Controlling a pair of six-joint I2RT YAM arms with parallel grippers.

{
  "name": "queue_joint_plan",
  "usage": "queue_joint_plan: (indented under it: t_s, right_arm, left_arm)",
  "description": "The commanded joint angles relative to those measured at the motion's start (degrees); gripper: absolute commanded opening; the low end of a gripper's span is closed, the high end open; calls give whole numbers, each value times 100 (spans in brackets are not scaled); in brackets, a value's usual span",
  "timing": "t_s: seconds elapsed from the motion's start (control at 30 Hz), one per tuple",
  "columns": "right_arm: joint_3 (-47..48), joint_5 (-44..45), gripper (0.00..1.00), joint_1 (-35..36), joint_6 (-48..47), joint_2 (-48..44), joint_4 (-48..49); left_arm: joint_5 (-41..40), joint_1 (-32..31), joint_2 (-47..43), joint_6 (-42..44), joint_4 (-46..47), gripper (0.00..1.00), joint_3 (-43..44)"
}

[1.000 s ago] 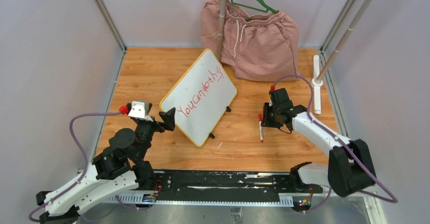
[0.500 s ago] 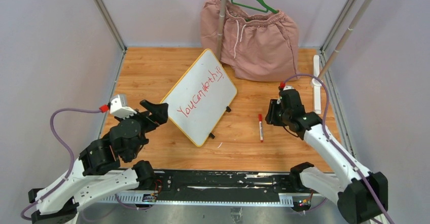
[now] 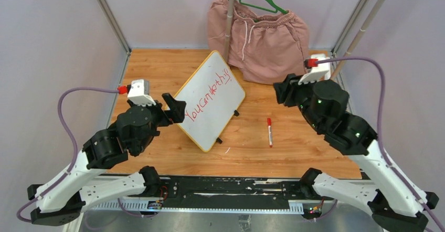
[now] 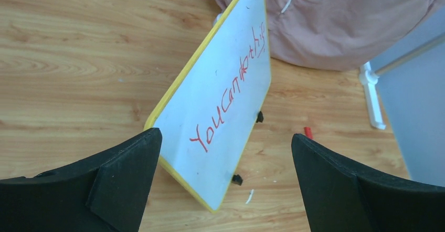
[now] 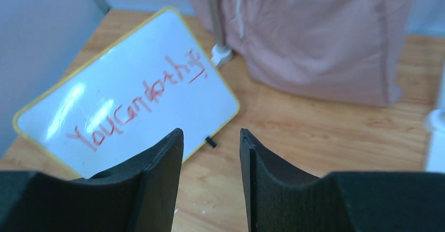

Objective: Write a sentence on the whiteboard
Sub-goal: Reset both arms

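The whiteboard lies tilted on the wooden table, white with a yellow rim and small black feet. The sentence runs along it in red marker, with its last part underlined. A red marker lies on the table to the right of the board, with nothing touching it. My left gripper hovers by the board's left edge, jaws wide apart and empty. In the left wrist view the whiteboard and the sentence show between the open left gripper. My right gripper is raised above the table, right of the board. In the right wrist view the right gripper is open and empty, to the right of the whiteboard and the sentence.
Pink shorts hang on a green hanger at the back, draped onto the table. A rack pole stands just behind the board, and a white rack foot lies at the right edge. Metal frame posts mark the back corners.
My right gripper left the marker lying on the table and rose, its jaws widening. The left arm swung back left, then returned near the board's left edge.
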Motion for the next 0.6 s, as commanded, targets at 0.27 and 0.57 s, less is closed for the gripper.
queue_joint_plan:
  t_s: [0.27, 0.57]
  right_arm:
    - [520, 4703, 61, 646, -230, -401, -1485]
    - [-1570, 2776, 74, 637, -1588, -2814, 1108]
  left_arm:
    - [-481, -6, -36, 2729, 578, 100, 963]
    - [-250, -8, -92, 2714, 741, 100, 1148]
